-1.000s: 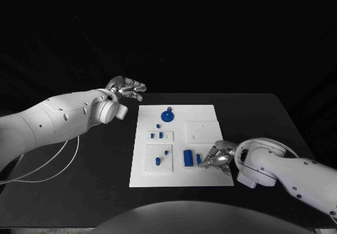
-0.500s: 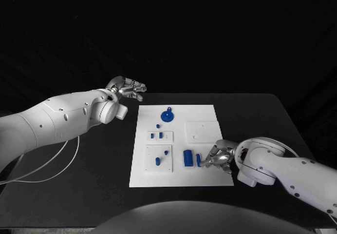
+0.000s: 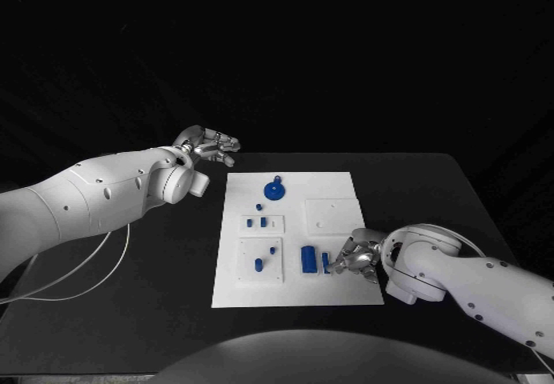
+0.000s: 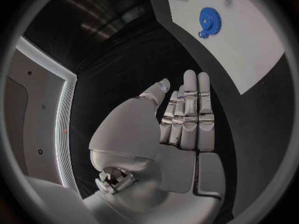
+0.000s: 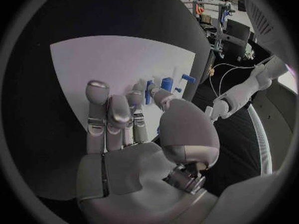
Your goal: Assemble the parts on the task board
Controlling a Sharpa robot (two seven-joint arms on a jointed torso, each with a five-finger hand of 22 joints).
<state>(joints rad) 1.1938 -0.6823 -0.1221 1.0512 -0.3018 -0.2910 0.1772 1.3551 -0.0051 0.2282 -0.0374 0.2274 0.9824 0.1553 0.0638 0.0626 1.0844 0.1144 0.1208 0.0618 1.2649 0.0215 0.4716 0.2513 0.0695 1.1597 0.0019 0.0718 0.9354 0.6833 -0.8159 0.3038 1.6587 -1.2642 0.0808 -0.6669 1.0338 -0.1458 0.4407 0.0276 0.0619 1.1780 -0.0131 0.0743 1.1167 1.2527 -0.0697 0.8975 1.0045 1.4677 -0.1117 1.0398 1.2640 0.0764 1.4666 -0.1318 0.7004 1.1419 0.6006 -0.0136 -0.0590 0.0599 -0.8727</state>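
Between the earlier frames and now, we see the right robot hand edge slightly toward the two blue parts at the task board's near right area; nothing else has shifted. Its fingers reach down over the slim blue part, which lies just beside the larger blue block; we cannot tell whether the fingers have closed on it or merely touch it. The left robot hand hovers over the bench's far left part, off the board, fingers straight and held together, holding nothing. A blue gear sits near the board's far edge, and small blue pegs stand in the raised white tiles along the board's left side. We judge the step in hand to be the pressing of the slim part. The next move calls for leaving the slim part in place and drawing the empty hand away.
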